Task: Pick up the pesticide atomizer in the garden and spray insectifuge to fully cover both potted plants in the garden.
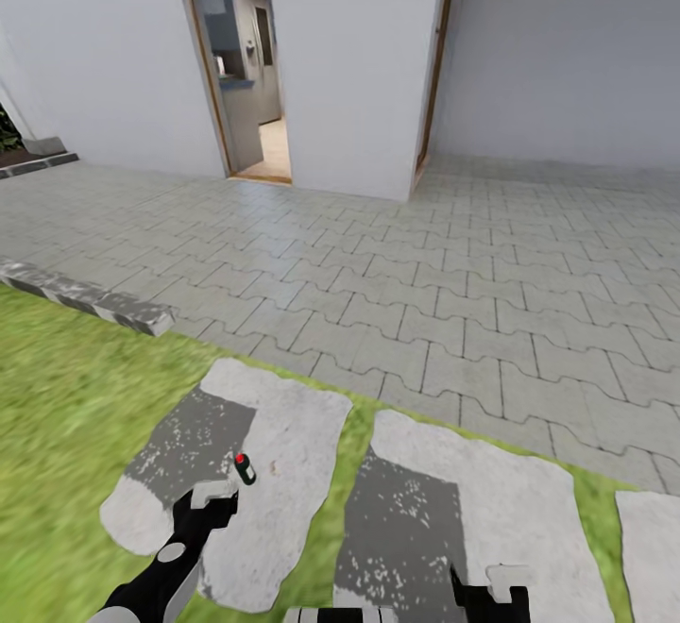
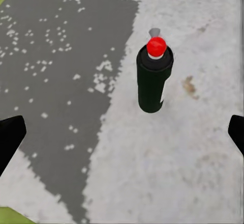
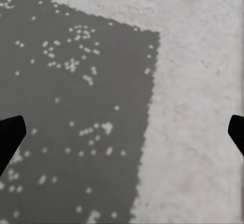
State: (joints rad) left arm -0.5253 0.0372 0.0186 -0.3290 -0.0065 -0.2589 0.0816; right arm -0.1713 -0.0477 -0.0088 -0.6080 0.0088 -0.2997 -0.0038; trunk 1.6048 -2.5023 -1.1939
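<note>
The pesticide atomizer (image 1: 245,468) is a small dark green bottle with a red cap, standing on a pale stepping stone (image 1: 283,453) in the lawn. In the left wrist view the atomizer (image 2: 154,79) stands upright just beyond my left gripper (image 2: 122,137), which is open, its black fingertips wide apart and touching nothing. From the head view, my left gripper (image 1: 219,495) sits just short of the bottle. My right gripper (image 1: 491,587) hovers open over the neighbouring stone (image 3: 193,107), holding nothing. The two potted plants are out of view.
Green lawn (image 1: 66,396) lies on the left, bordered by a grey kerb (image 1: 94,300). Interlocking grey paving (image 1: 453,274) runs to a white house wall with an open doorway (image 1: 247,66). A third stepping stone (image 1: 652,547) lies at the right.
</note>
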